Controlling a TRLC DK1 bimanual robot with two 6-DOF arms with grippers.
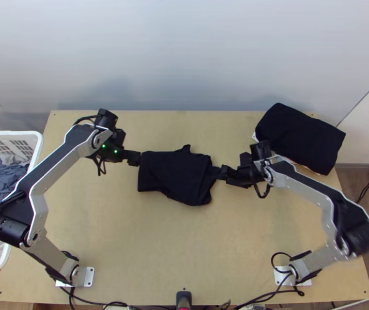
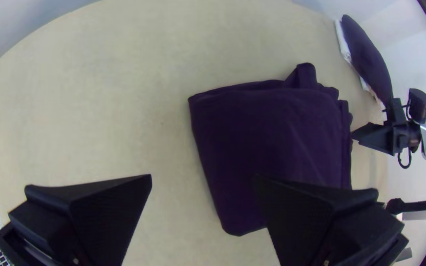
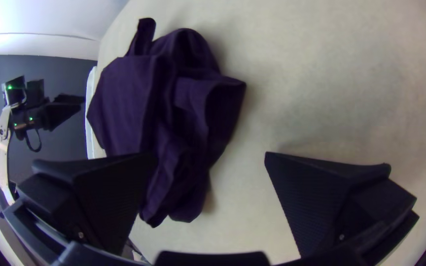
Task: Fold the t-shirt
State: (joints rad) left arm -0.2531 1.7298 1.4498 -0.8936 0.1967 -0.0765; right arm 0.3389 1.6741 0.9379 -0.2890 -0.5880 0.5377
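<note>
Black fabric t-shirt (image 1: 171,173), partly folded, between left jaws and right jaws; both pairs spread; flanking placement presumably for squaring its uneven sides.

The t-shirt (image 1: 171,173) lies on the tabletop (image 1: 174,243), in the middle but nearer the back. The left tool (image 1: 134,158) is at its left side, and the right tool (image 1: 219,173) is at its right side. Behind the right tool, in the back right corner, there is a big cloth (image 1: 301,135) (a bit of it goes past the edge), with something peeking out from under it. Left of the tabletop is a basket (image 1: 39,142) with clothes (image 1: 1,178) in it. The wall (image 1: 184,57) is behind everything. At the front, one arm base (image 1: 85,276) sits left and the other (image 1: 286,275) sits right.
</note>
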